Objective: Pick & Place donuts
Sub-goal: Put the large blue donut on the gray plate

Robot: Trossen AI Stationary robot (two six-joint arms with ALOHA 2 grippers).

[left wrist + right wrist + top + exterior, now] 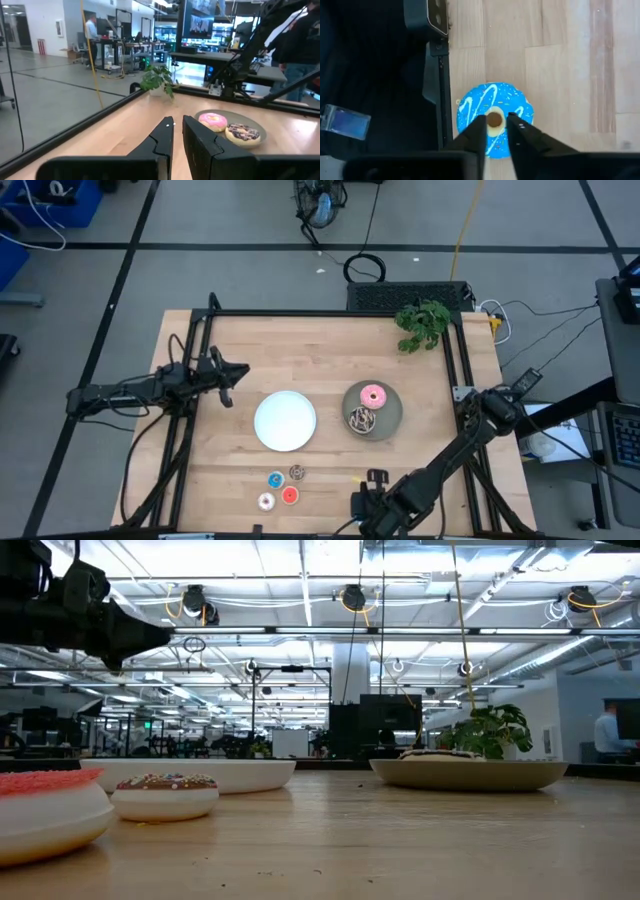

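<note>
In the right wrist view a blue sprinkled donut [494, 120] lies flat on the wood beside the table's dark edge rail. My right gripper [496, 124] points down over its hole with the fingers a narrow gap apart. In the high view this gripper [368, 505] is at the near edge and hides that donut. The pink donut [373, 394] and brown sprinkled donut [362, 420] lie on the grey plate [393, 408]. Tiny blue [275, 479], brown [297, 472], white [266, 501] and red [290, 496] donuts rest on the table. My left gripper [238, 370] waits slightly open, raised at the left. My right gripper stands above the blue sprinkled donut's middle [494, 119], coming from above and pointing down. Its fingertips [479, 127] overlap the ring near the hole. I cannot tell whether they touch it. The donut lies flat on the table.
A white plate [285, 420] sits mid-table, left of the grey plate. A green plant [423, 323] stands at the far right corner. Black frame rails [190, 380] run along the table's sides and far edge. Bare wood shows between the plates and the near edge.
</note>
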